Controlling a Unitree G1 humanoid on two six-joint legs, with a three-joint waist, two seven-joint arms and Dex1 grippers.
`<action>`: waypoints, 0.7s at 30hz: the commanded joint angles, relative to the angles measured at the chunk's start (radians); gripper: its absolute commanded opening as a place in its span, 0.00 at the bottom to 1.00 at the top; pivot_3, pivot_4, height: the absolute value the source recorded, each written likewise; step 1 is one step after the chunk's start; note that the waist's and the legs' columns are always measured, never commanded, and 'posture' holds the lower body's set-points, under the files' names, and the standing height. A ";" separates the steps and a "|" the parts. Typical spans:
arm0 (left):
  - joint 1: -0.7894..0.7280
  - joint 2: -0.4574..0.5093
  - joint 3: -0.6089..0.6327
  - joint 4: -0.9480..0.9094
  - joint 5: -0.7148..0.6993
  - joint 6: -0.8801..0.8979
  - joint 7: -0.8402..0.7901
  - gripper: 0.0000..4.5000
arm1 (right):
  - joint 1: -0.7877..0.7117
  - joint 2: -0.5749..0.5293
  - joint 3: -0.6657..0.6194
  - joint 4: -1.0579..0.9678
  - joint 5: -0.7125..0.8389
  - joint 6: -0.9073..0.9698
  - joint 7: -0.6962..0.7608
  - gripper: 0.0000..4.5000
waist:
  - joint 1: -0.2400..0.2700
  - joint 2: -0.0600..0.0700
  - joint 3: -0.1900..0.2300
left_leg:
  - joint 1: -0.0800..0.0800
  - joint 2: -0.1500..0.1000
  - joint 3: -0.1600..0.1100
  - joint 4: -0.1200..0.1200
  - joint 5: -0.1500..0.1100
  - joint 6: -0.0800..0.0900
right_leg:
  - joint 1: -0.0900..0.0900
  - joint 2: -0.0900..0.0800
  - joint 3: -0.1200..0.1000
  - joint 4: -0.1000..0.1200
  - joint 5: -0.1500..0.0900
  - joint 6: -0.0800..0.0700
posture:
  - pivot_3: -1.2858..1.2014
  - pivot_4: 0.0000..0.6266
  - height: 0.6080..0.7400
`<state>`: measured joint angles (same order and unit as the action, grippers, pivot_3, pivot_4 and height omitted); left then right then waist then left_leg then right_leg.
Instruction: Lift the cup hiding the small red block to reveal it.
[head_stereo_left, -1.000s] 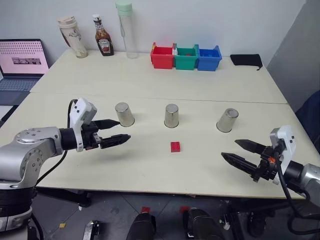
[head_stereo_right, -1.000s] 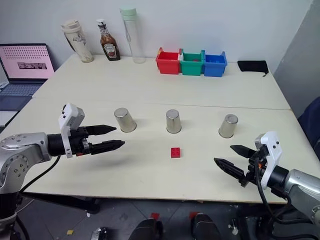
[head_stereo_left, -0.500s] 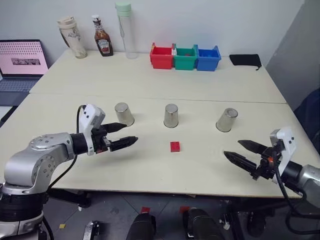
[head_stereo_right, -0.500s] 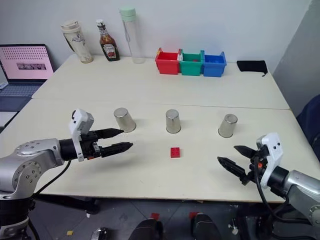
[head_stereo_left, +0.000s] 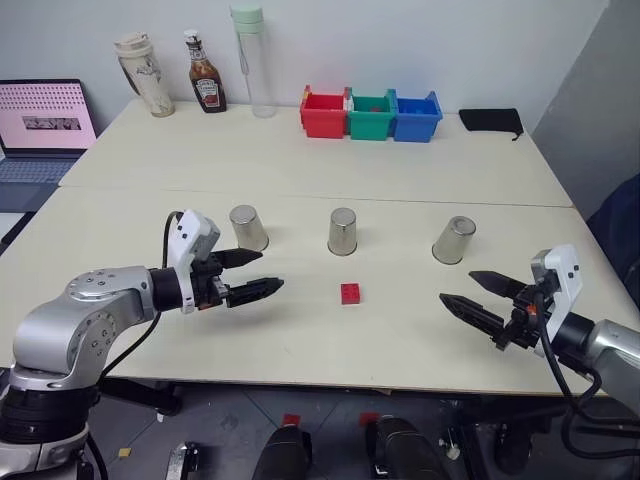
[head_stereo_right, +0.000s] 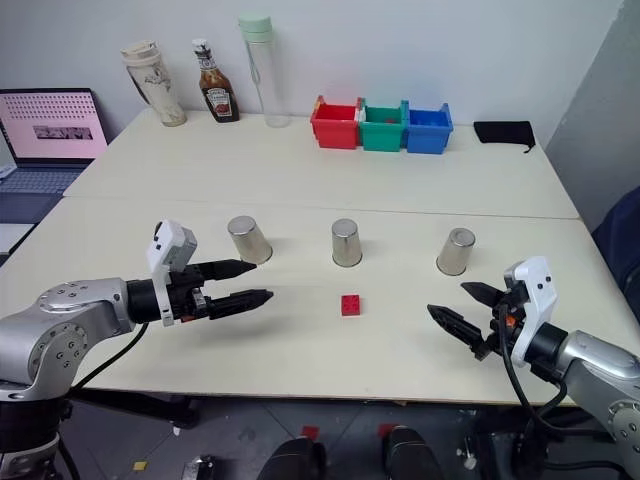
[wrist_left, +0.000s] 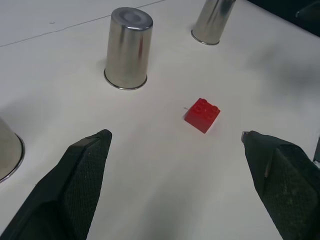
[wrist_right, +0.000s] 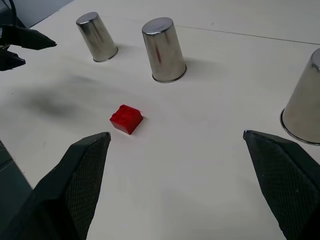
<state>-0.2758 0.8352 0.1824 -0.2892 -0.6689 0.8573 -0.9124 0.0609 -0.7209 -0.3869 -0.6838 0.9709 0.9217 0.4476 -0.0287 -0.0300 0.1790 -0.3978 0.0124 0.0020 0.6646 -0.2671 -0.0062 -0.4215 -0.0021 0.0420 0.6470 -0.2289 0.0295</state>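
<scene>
Jaws on both arms are spread wide and nothing is held in them. On the left gripper (head_stereo_left: 252, 275) the two black fingers are parted over bare table, with the left cup (head_stereo_left: 248, 228) just beyond them. The right gripper (head_stereo_left: 484, 299) is parted the same way near the front edge of the table (head_stereo_left: 300, 160), with the right cup (head_stereo_left: 454, 240) a little further back. Between the two grippers, the small red block (head_stereo_left: 351, 293) is seen lying in the open, just in front of the middle cup (head_stereo_left: 342, 231). All three steel cups are standing upside down in a row, apart from each other. No cup is sitting over the block, so which cup is meant cannot be told.

If a cup is to be lifted, the nearest one should be picked. The open fingers should be brought level to its two sides, closed softly around the middle, and the cup raised straight up so it is not tipped or knocked into the others.
</scene>
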 joint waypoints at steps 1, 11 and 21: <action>-0.011 0.025 0.007 -0.002 0.018 -0.039 -0.016 0.99 | -0.002 -0.022 -0.028 -0.009 0.024 -0.013 0.016 1.00 | 0.000 0.000 0.000 | 0.000 0.000 0.000 0.000 0.000 0.000 | 0.000 0.000 0.000 0.000 0.000 0.000 | 0.52 0.24 1.00; -0.006 0.025 0.006 0.006 0.023 -0.045 -0.025 0.99 | -0.003 -0.038 -0.028 0.003 0.031 -0.014 0.020 1.00 | 0.000 0.000 0.000 | 0.000 0.000 0.000 0.000 0.000 0.000 | 0.000 0.001 0.000 0.000 0.000 0.000 | 0.52 0.24 1.00; -0.015 0.063 0.011 0.101 0.081 -0.124 -0.062 0.99 | 0.041 -0.058 -0.062 0.011 0.023 -0.029 0.032 1.00 | 0.000 0.000 0.000 | 0.001 0.000 0.001 0.001 0.000 0.000 | 0.000 0.000 0.000 0.001 0.000 0.000 | 0.52 0.24 1.00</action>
<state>-0.2695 0.8847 0.1842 -0.1891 -0.6022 0.7649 -0.9685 0.1223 -0.7766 -0.4245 -0.6609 0.9860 0.9189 0.4794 -0.0284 -0.0300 0.1789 -0.3965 0.0125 0.0034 0.6653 -0.2670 -0.0063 -0.4209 -0.0016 0.0419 0.6478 -0.2287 0.0296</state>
